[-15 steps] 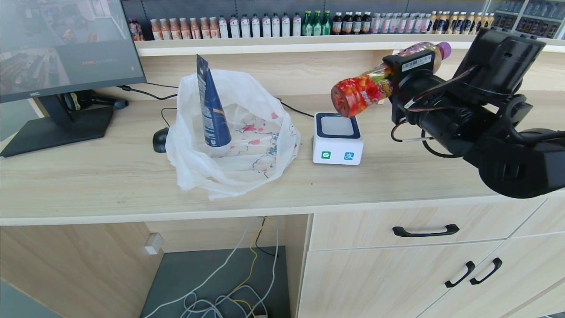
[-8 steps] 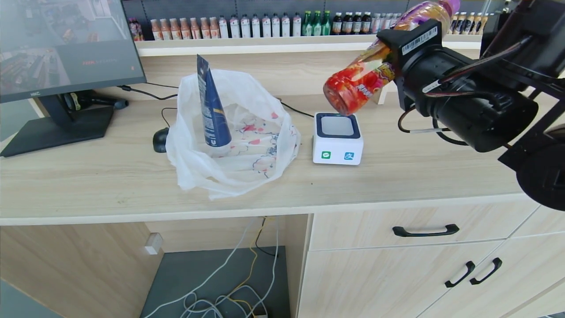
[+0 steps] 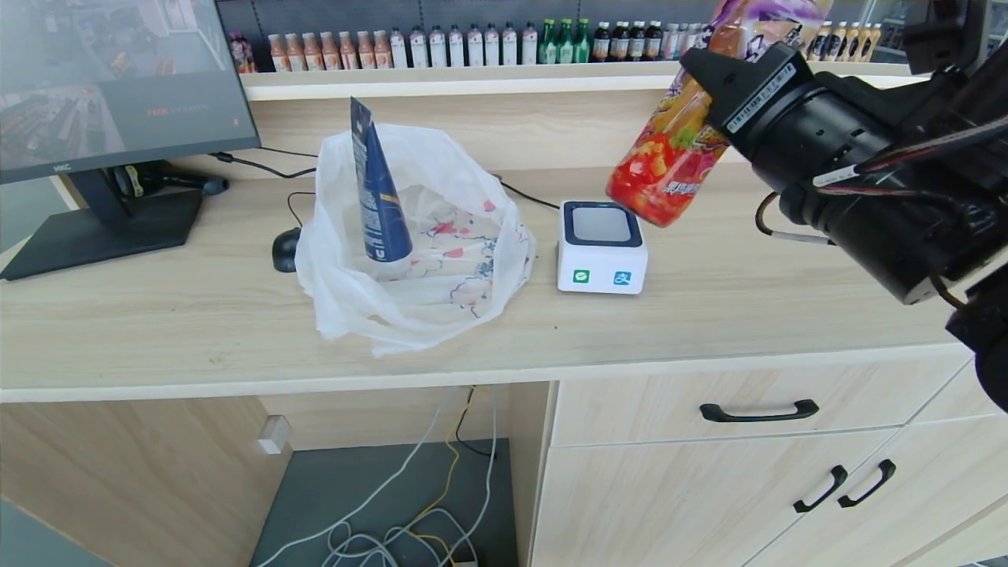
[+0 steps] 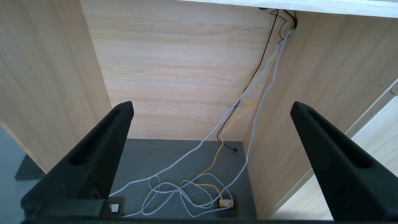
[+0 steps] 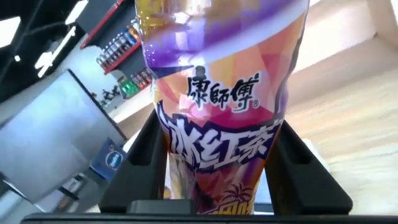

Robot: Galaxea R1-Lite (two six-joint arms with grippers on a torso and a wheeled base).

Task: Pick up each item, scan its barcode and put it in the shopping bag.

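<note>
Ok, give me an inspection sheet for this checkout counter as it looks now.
Surface: wooden counter, drawers beneath.
Job's things: bottle held tilted in the air near the scanner; shopping bag open, blue tube standing inside.
Clutter: monitor, mouse beside the bag.
Grippers: right gripper shut on the bottle; left gripper open, holding nothing, low by the counter's opening.
Cables: black cable behind the bag; loose cables on the floor below.
Surroundings: shelf of bottles behind.

The right arm's matte black cylindrical wrist housing (image 3: 858, 181) carries a white barcode sticker (image 3: 760, 96) just behind the right gripper (image 3: 720, 75). Thin red, white and black wires (image 3: 906, 153) run along it, with a thin black cable loop (image 3: 761, 222) under it. The left gripper (image 4: 211, 107) has two plain black wedge-shaped fingers (image 4: 93, 168).
</note>
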